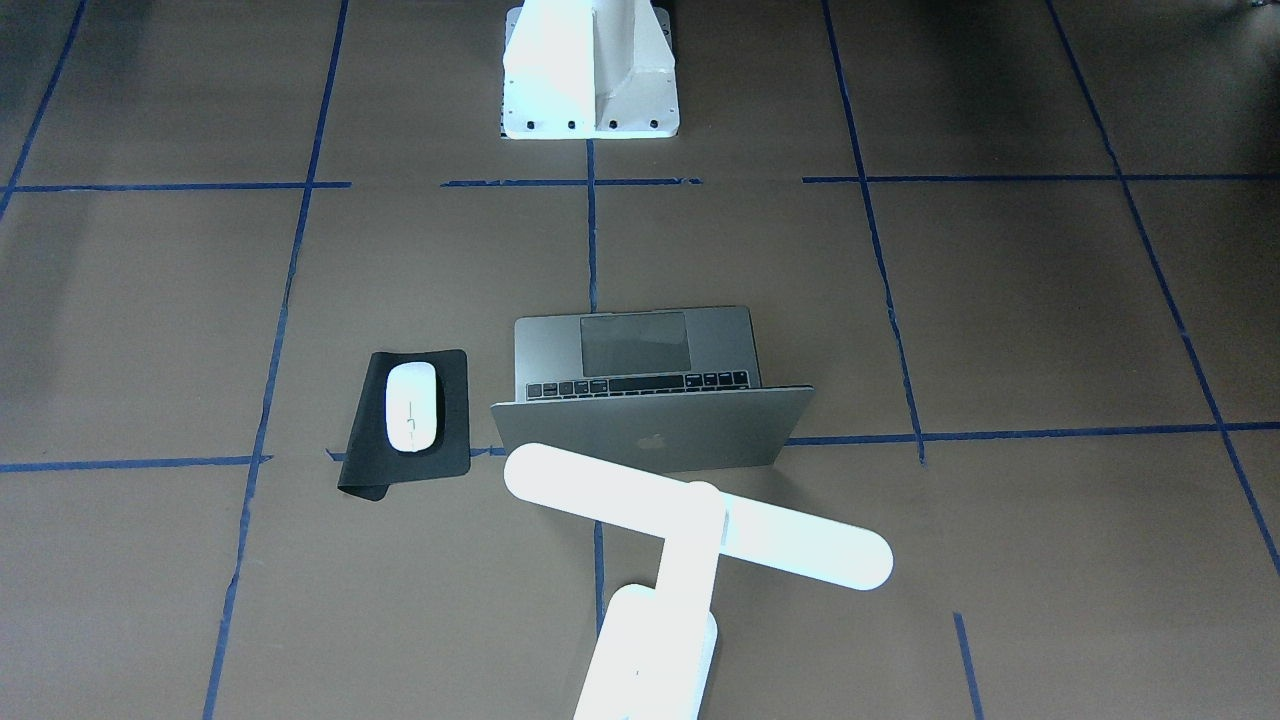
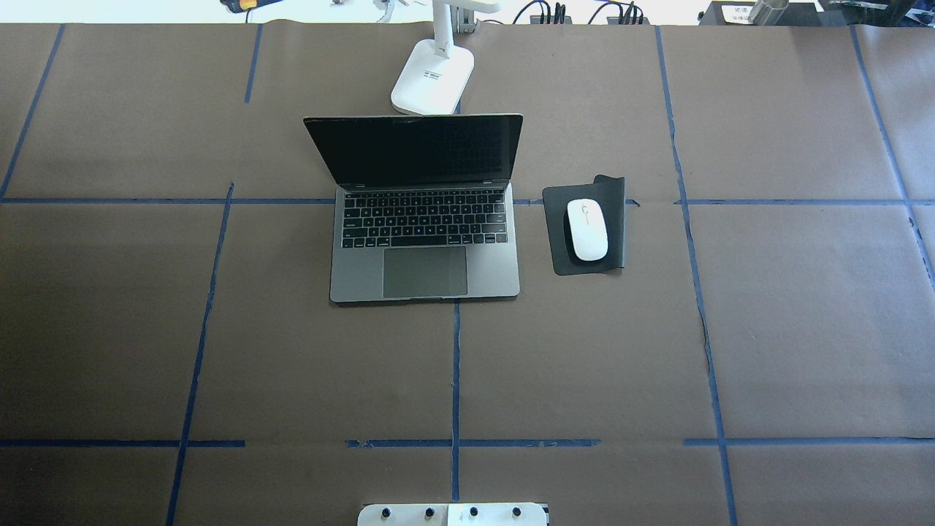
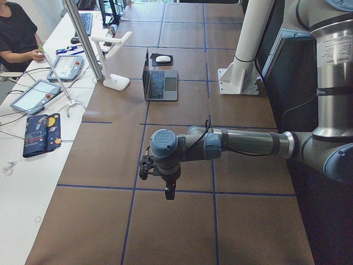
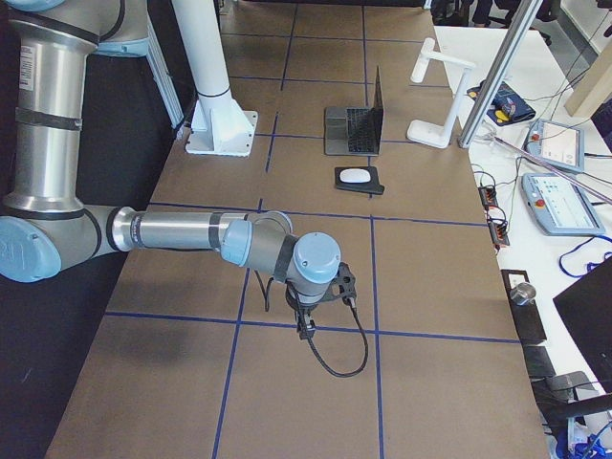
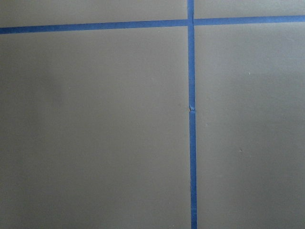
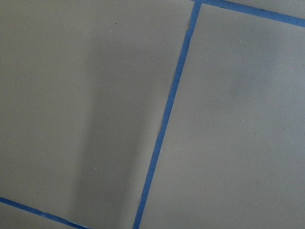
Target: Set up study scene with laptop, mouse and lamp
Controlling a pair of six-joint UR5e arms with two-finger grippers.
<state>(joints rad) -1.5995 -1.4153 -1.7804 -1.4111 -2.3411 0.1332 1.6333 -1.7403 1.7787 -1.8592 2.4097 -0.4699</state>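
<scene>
The space-grey laptop (image 2: 425, 219) stands open at the table's middle, its screen facing the robot. The white mouse (image 2: 587, 229) lies on a black mat (image 2: 556, 245) right of the laptop. The white lamp (image 2: 433, 84) stands behind the laptop, its bar head (image 1: 690, 515) over the lid (image 1: 650, 430). My left gripper (image 3: 169, 193) hangs above bare paper at the table's left end, far from the laptop. My right gripper (image 4: 306, 328) hangs likewise at the right end. Both show only in the side views, so I cannot tell whether they are open or shut. The wrist views show only paper and tape.
Brown paper with blue tape lines covers the table. The white bolted pedestal (image 1: 590, 70) stands at the robot's edge. A side bench holds control tablets (image 3: 34, 95), and a metal post (image 3: 83, 38) rises near the lamp. A seated person (image 3: 16, 33) is at the far corner.
</scene>
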